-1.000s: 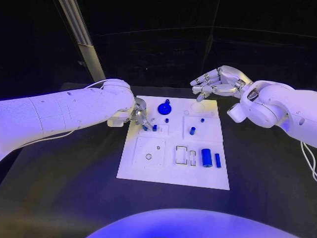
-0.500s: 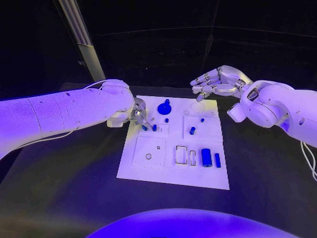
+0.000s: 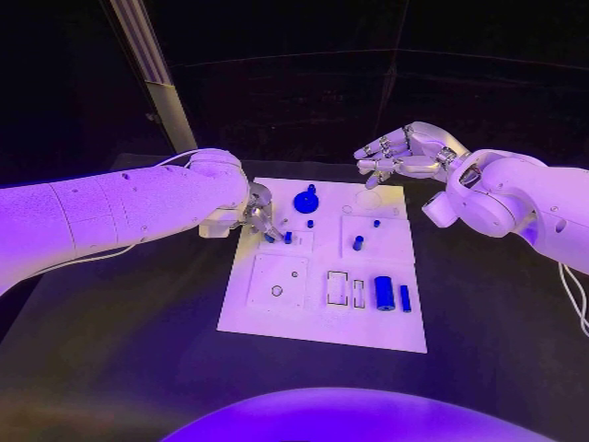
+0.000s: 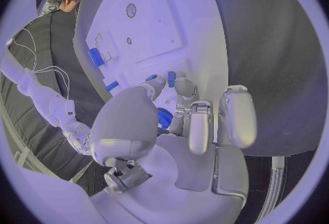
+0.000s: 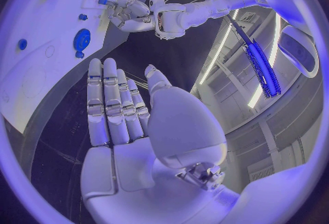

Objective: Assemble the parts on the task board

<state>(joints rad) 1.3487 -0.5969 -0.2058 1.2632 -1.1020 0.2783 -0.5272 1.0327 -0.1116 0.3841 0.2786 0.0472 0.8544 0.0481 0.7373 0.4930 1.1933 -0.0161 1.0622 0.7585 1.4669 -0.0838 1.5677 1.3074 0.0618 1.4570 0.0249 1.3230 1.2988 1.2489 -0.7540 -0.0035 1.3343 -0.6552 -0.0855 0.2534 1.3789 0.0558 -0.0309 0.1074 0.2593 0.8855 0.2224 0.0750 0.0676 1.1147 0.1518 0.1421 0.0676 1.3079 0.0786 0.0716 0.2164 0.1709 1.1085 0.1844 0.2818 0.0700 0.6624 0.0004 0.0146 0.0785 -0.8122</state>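
Blue pegs (image 3: 287,237) stand right at the fingertips of your left hand (image 3: 256,215), which is down over the left side of the white task board (image 3: 308,324). In the left wrist view the fingers (image 4: 188,92) curl toward two short blue pieces (image 4: 170,78), but you cannot tell from here whether one is pinched or merely touched. Judging by that, the step in hand is seating or picking a peg: keep the wrist steady, hold the part upright over its hole, and press straight down without sideways drag.

Your right hand (image 3: 408,151) hovers past the far edge of the board, fingers together and partly curled, holding nothing. Between the two hands sits the round blue gear (image 3: 306,202); on the near side from your left hand lie a thick blue cylinder (image 3: 385,293) and a thin blue bar (image 3: 405,297) beside empty rectangular slots (image 3: 337,287).

The board rests flat on a black table (image 3: 122,350), under violet light, with a pale slanted post (image 3: 152,78) behind your left arm (image 3: 96,216).
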